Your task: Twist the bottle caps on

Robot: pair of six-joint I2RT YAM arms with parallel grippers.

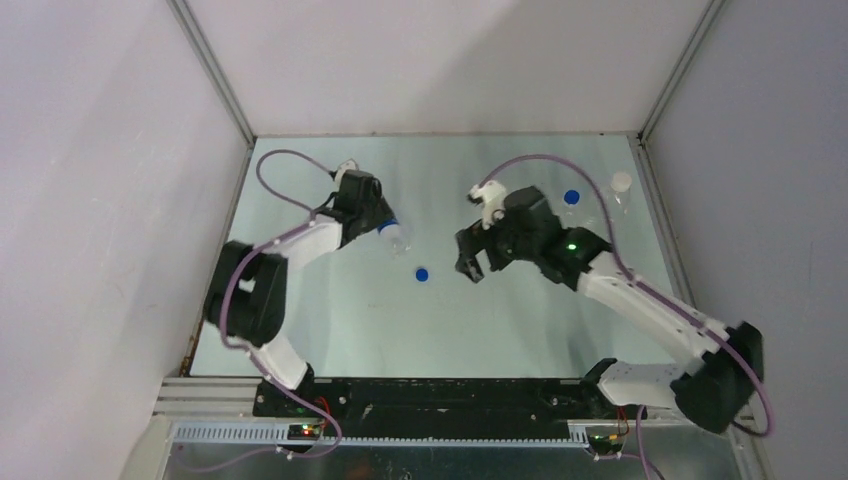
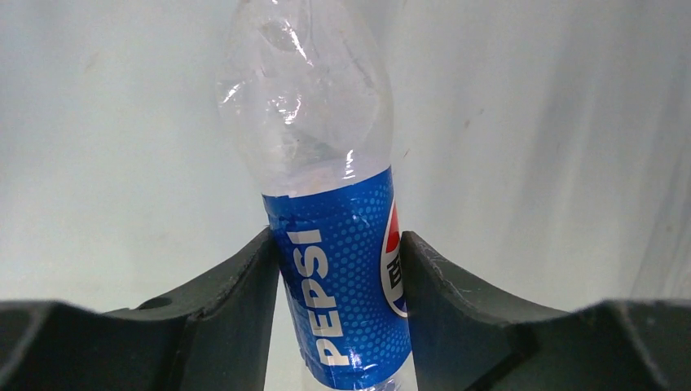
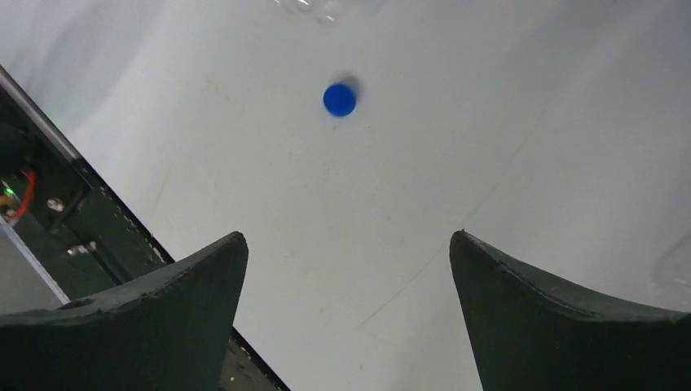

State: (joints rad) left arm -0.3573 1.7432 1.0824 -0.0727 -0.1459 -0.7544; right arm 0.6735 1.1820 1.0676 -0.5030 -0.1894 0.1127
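My left gripper [image 2: 338, 244] is shut on the Pepsi bottle [image 2: 338, 285], with both fingers pressed against the blue label. Its crumpled clear upper part [image 2: 305, 90] points away from the fingers. From above, the left gripper [image 1: 383, 222] holds the bottle [image 1: 399, 240] at the table's left middle. A loose blue cap [image 1: 422, 274] lies on the table between the arms. My right gripper [image 1: 478, 263] hangs open just to its right, with nothing between its fingers. In the right wrist view that gripper [image 3: 349, 240] stands open with the cap [image 3: 339, 99] ahead of it.
At the back right a second blue cap [image 1: 571, 197] and a white cap [image 1: 621, 181] show beside faint clear bottles; I cannot tell whether they sit on them. Enclosure walls ring the table. The black front rail [image 3: 49, 195] shows at the left of the right wrist view.
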